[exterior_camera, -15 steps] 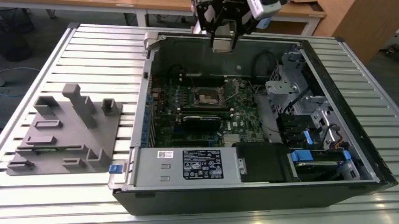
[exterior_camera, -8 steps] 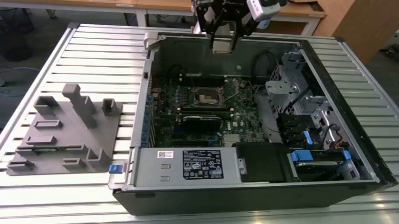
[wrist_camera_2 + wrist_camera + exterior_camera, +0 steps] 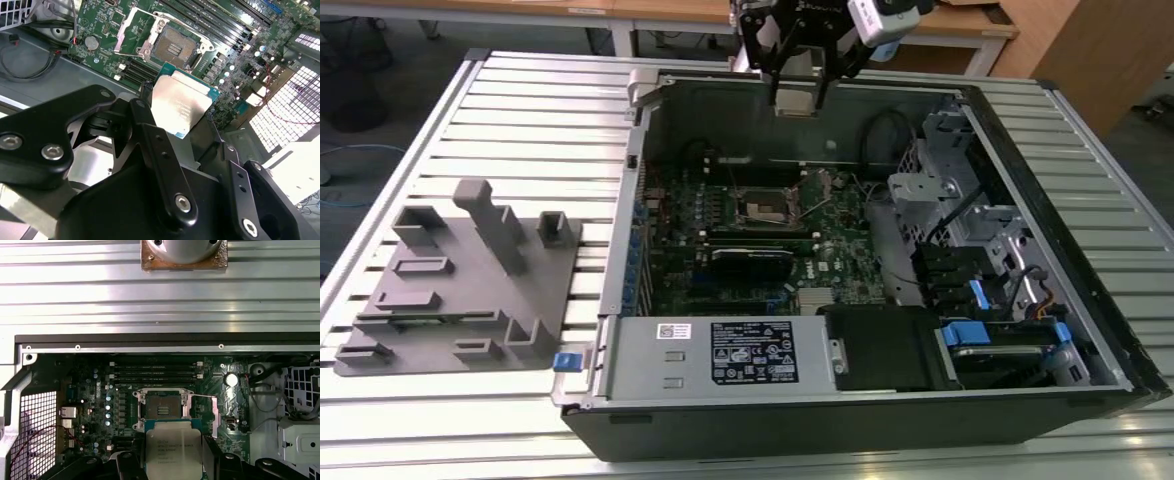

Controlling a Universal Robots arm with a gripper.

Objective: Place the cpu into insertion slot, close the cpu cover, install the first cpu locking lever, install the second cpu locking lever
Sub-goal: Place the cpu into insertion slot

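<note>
The end effector [image 3: 180, 117] is black, with jointed links [image 3: 160, 160] fastened by silver screws [image 3: 182, 202].

cpu [image 3: 183, 100] in hand [image 3: 179, 114], near insertion slot [image 3: 175, 48]

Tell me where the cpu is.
Held in the gripper above the open computer case, the cpu hangs clear of the motherboard; in the first wrist view the empty insertion slot lies just beyond it.

Exterior view overlooks the case [image 3: 854, 425]; both wrist views face the insertion slot [image 3: 175, 47] [image 3: 162, 409].
</note>
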